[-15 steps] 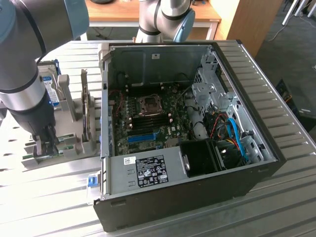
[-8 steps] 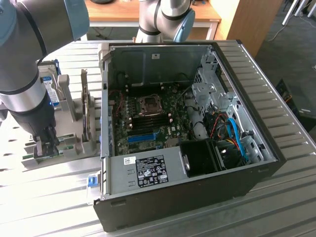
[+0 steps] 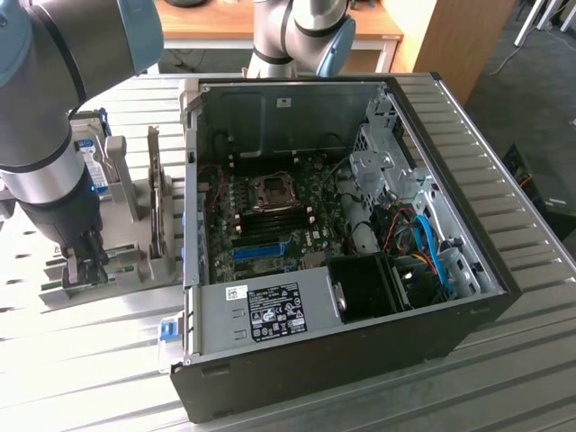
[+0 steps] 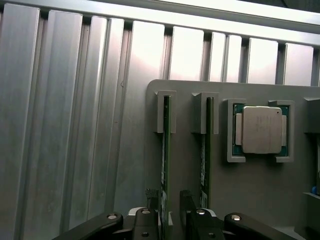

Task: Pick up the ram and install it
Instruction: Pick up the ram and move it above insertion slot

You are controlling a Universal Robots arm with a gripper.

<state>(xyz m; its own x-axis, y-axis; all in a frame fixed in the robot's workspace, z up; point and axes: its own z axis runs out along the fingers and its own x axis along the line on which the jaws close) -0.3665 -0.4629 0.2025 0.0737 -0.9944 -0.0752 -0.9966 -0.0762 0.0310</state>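
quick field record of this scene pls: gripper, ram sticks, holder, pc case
gripper: two-finger gripper, open, straddling the ram, not closed on it
ram: long thin green circuit-board stick, standing on edge in its holder slot, not lifted
twin: second green stick, in the neighbouring slot, between ram and processor
processor: square silver-topped chip, in its own pocket
holder: grey plastic fixture on the ribbed aluminium table
case: black open computer case, green motherboard exposed, on the exterior view's right of the holder

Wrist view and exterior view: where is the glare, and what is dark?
Wrist view: strong glare on the ribbed metal table, the grey holder dimmer. Exterior view: the table washes out white at the exterior view's left; inside, the computer case is shadowed.
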